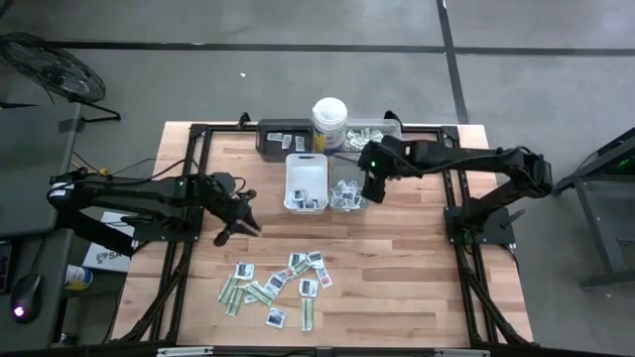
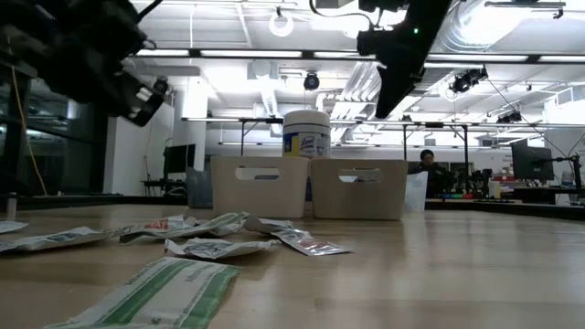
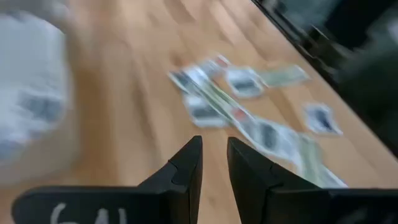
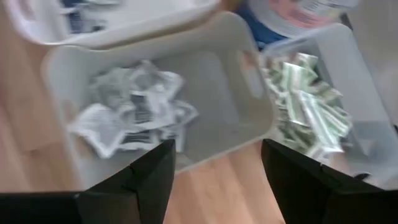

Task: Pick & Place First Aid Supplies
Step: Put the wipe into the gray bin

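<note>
The wooden surface carries a cluster of bins around the tall white canister, which serves as the landmark: a white bin just in front of it, a pale bin beside that one, a dark tray to one side of the canister and a clear tray to the other, so four containers and one canister. The right gripper hovers over the pale bin in front of the canister, its jaws spread wide and empty; its wrist view shows a heap of crumpled white sachets lying in that bin and green-and-white strips stacked in the clear tray next to it, so this arm looks to have just finished a drop. The left gripper hangs well in front of the canister, between the white bin and the loose packets spread farther out on the surface; its jaws stand narrowly apart and hold nothing that can be seen. The step in hand appears to be the left arm's next pick: it would do well to choose a packet at the edge of the spread, one not overlapped by a neighbour, come down square on it with the jaws straddling its short side, and sort by kind, sachets to one bin and strips to another. About a dozen packets remain loose, roughly evenly split between the two kinds, though overlaps make an exact count unsure.
</note>
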{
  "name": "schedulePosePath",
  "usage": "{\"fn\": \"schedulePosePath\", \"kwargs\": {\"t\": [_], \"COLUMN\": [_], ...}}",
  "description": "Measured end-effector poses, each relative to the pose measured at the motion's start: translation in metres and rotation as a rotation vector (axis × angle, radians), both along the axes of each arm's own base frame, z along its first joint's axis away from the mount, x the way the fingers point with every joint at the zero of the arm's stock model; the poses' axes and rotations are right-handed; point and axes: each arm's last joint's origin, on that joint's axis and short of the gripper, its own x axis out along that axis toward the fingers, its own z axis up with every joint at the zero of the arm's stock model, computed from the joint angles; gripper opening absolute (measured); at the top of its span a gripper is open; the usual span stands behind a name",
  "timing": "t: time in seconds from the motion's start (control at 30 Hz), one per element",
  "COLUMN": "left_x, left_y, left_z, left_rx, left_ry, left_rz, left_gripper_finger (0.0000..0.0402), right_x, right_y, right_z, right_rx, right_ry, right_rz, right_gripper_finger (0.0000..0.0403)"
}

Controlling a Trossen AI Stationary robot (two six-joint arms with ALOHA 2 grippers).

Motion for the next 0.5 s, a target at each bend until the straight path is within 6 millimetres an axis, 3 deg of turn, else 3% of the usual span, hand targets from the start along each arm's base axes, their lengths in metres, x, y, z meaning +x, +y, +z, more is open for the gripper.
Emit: {"fn": "schedulePosePath", "kwargs": {"t": [0.23,0.4,0.5], "left_x": [-0.011,-0.016,-0.019], "left_y": [-0.026,-0.047,-0.058], "left_z": [-0.011,-0.014,-0.017], "left_rx": [-0.025,-0.002,0.027], "left_ry": [0.155,0.209,0.252], "left_rz": [-0.199,-0.23,-0.233], "left_gripper_finger": [0.0127,0.0185,0.02], "right_x": [0.008,0.009,0.009], "right_y": [0.035,0.051,0.056], "right_z": [0.001,0.001,0.001], "right_rx": [0.017,0.005,-0.001], "right_ry": [-0.041,-0.059,-0.067], "right_rz": [0.027,0.016,0.009], "right_gripper_finger": [0.0232,0.0232,0.0232]}}
